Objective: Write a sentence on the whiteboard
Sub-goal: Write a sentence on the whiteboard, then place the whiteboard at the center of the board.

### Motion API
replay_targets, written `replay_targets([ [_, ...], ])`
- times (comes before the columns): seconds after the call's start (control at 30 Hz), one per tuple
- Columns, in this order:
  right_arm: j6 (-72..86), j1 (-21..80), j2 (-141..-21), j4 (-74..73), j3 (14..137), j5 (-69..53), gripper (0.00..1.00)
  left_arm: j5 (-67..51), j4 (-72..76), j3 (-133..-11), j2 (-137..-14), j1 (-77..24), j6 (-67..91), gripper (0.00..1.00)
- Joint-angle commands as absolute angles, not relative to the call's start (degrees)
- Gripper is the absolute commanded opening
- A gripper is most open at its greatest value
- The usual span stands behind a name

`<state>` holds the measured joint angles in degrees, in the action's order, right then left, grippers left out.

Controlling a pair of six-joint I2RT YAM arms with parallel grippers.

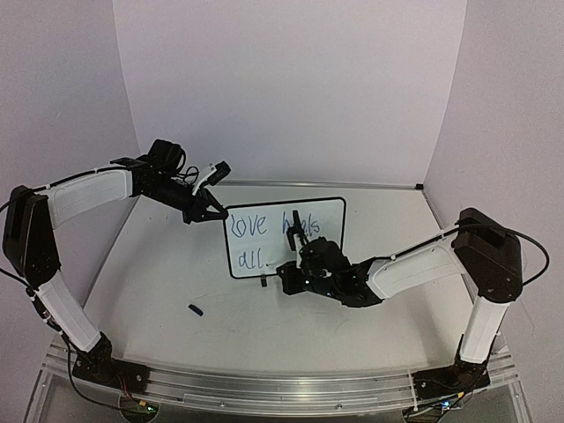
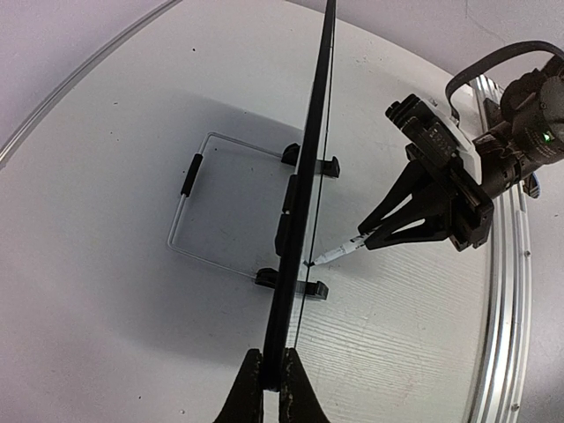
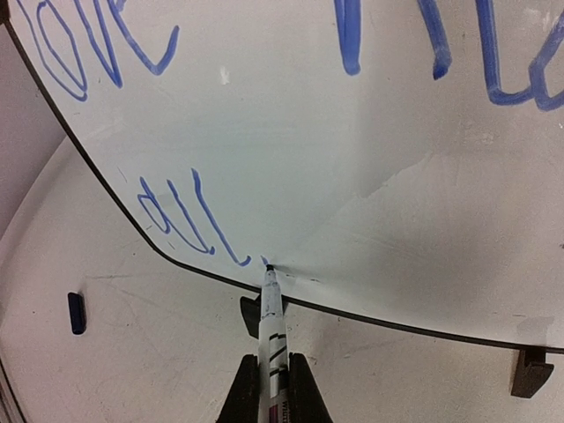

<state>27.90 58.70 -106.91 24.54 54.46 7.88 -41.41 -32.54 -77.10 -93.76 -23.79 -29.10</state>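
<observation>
The whiteboard stands upright on two black feet at the table's middle, with blue handwriting "love heals all." on it. My left gripper is shut on the board's top left edge; in the left wrist view the board's edge runs up from my gripper. My right gripper is shut on a white marker. Its tip touches the board low down, just right of the word "all", at a small blue dot. In the left wrist view the marker meets the board's face.
A dark marker cap lies on the table in front of the board, left of my right arm; it shows in the right wrist view too. A wire stand props the board from behind. Walls close the table's back and sides.
</observation>
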Motion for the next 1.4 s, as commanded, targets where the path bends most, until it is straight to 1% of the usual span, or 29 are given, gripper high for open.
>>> replay_targets([
  [0.0,25.6,58.6,-104.5,26.7,53.8,3.6,0.00,-39.4,-30.5,-77.3,-91.2,-23.4,-30.2,0.00],
  [0.13,23.2,58.6,-99.9,26.7,52.0,-3.1,0.00,-39.4,-30.8,-77.4,-91.2,-23.4,-30.3,0.00],
  [0.23,22.6,58.6,-96.0,25.7,50.3,-3.1,0.00,-39.5,-31.5,-77.8,-91.2,-23.4,-30.3,0.00],
  [0.3,22.2,58.6,-93.2,24.1,49.7,-1.7,0.00,-39.5,-31.8,-78.0,-91.3,-23.4,-30.2,0.03],
  [0.57,21.5,58.6,-86.1,21.2,47.4,6.4,0.00,-39.3,-32.5,-78.9,-92.0,-23.4,-28.8,0.30],
  [0.67,21.5,58.6,-84.3,21.2,46.3,8.4,0.00,-39.5,-32.5,-79.0,-92.0,-23.4,-28.8,0.33],
  [0.73,21.8,58.6,-83.5,21.2,45.6,9.4,0.00,-39.5,-32.6,-79.1,-91.9,-23.4,-28.8,0.38],
  [0.9,22.2,58.5,-80.9,21.2,44.3,11.7,0.00,-39.4,-32.8,-79.1,-91.2,-23.4,-28.8,0.58],
  [0.93,22.2,58.6,-80.2,21.2,44.0,11.9,0.00,-39.4,-32.8,-79.2,-91.0,-23.4,-28.7,0.63],
  [1.0,21.9,58.5,-79.2,21.2,43.5,12.3,0.00,-38.8,-32.6,-79.3,-90.6,-23.4,-28.1,0.83],
  [1.07,21.5,58.6,-78.1,20.8,43.0,12.7,0.00,-37.7,-32.0,-79.4,-89.8,-23.3,-27.1,0.91],
  [1.17,21.6,58.6,-76.5,18.9,42.6,13.9,0.00,-36.7,-30.2,-78.8,-88.1,-23.0,-25.9,0.97],
  [1.37,22.4,58.6,-72.5,14.7,42.0,13.1,0.00,-34.8,-29.1,-79.3,-83.9,-22.0,-24.8,0.99],
])
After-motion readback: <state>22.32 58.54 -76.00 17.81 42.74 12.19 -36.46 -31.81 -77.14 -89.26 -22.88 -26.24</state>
